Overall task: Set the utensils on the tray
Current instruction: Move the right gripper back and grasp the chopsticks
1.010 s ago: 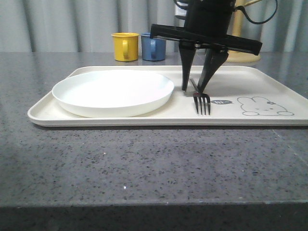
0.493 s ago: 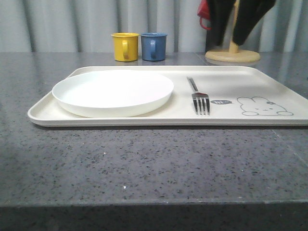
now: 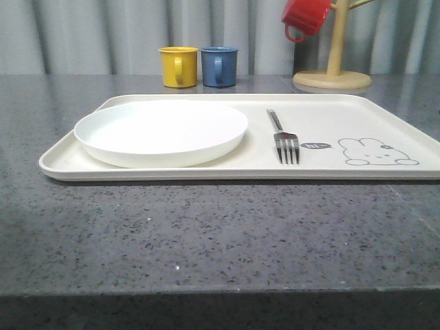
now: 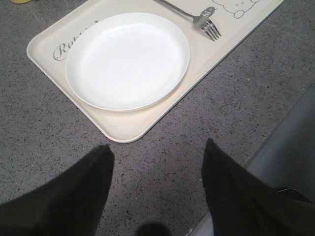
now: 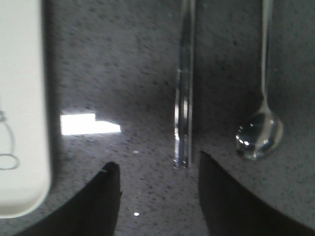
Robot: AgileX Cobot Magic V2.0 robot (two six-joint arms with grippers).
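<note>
The speckled grey surface (image 3: pixel 206 234) carries the cream tray (image 3: pixel 385 117). On the tray a white plate (image 3: pixel 161 130) lies at about nine o'clock of the fork (image 3: pixel 283 137), close beside it. The chopsticks (image 5: pixel 184 88) and spoon (image 5: pixel 261 128) lie off the tray on the surface. The right pincer (image 5: pixel 157 196) hovers partly open and empty near the chopstick ends; the left pincer (image 4: pixel 157 187) is likewise spread and empty. The thin, shiny chopsticks could split or skid under a closing grip.
</note>
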